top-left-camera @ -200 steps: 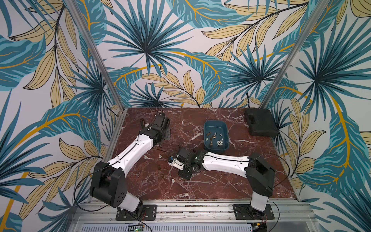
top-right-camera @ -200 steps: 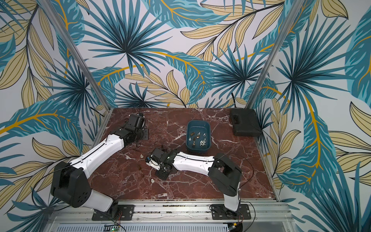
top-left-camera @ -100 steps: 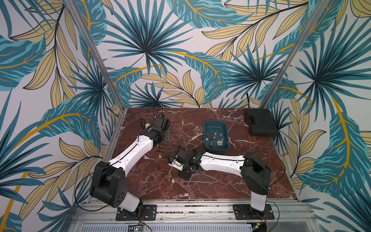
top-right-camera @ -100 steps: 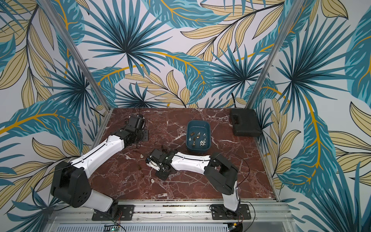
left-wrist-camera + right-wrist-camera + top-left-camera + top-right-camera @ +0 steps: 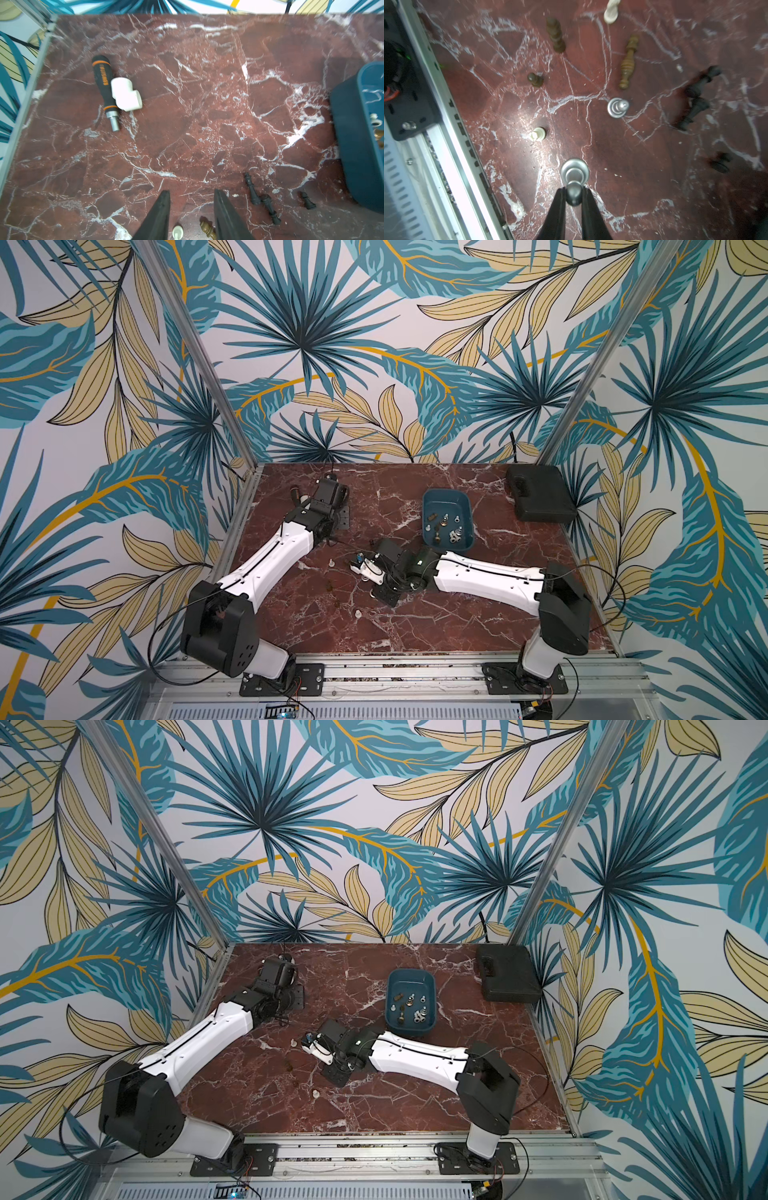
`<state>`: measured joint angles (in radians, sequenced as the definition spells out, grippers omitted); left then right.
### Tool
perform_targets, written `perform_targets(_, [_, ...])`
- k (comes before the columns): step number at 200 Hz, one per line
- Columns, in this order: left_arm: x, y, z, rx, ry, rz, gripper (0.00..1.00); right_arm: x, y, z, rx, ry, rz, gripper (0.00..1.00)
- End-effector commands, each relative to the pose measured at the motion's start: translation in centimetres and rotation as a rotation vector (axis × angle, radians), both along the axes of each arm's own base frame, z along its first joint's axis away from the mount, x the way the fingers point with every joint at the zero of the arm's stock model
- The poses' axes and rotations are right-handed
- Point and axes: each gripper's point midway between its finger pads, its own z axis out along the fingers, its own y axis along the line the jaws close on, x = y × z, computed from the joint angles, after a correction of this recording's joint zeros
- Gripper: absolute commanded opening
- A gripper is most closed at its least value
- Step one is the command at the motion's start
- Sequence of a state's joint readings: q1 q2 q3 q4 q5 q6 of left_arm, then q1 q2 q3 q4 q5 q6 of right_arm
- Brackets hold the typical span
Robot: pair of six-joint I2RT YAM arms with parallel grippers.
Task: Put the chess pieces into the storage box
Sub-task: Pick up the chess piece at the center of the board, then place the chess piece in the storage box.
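Observation:
In the right wrist view my right gripper (image 5: 573, 192) is shut on the round head of a silver chess piece (image 5: 574, 172), whose base points down at the marble. Around it lie loose chess pieces: another silver one (image 5: 617, 107), a white one (image 5: 538, 134), brown ones (image 5: 556, 35) and black ones (image 5: 695, 99). My left gripper (image 5: 192, 192) hangs open over bare marble, with a white piece (image 5: 178, 231) and a brown piece (image 5: 206, 227) below its fingers. The teal storage box (image 5: 448, 519) holds several pieces and stands behind the right arm.
A black hard case (image 5: 540, 497) sits at the back right corner. A black-and-orange tool (image 5: 105, 87) and a white pipe elbow (image 5: 125, 93) lie together by the left wall. The front aluminium rail (image 5: 442, 124) runs close to the right gripper.
The right gripper's jaws have closed onto the silver piece's head, and the right arm's elbow has shifted a little. The left arm has hardly moved.

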<state>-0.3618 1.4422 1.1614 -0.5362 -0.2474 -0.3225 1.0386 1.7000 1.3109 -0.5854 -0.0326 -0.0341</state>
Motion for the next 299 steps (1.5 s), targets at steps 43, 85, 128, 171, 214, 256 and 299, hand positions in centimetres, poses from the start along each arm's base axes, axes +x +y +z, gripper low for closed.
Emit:
perform_targets(43, [-0.4,0.8,2.4,-0.004,-0.091,0.005,0.4,6.7,-8.4,5.5,0.058,-0.067,-0.341,0.13])
perform_targets(85, [-0.5,-0.8,2.6,-0.064,-0.098,-0.066,0.4,15.1,-17.3,5.7,0.009,-0.096,-0.689,0.13])
perform_targets(128, [-0.5,-2.2,2.8,-0.064,-0.083,-0.135,0.4,21.6,-23.2,3.7,-0.018,-0.068,-0.951,0.13])
perform_targets(171, [-0.4,-2.3,2.3,-0.052,-0.065,-0.14,0.4,25.6,-25.0,0.8,-0.042,-0.022,-1.02,0.13])
perform_targets(214, [-0.3,-2.8,1.7,-0.063,-0.047,-0.151,0.4,27.8,-26.5,-1.4,-0.112,-0.025,-1.038,0.14])
perform_targets(256, [-0.4,-3.5,1.9,-0.078,-0.056,-0.192,0.4,29.3,-27.9,-3.7,-0.166,-0.013,-1.051,0.16])
perform_targets(299, [0.1,-3.6,2.6,-0.077,-0.07,-0.19,0.4,29.9,-27.9,-5.5,-0.188,0.01,-1.045,0.22])
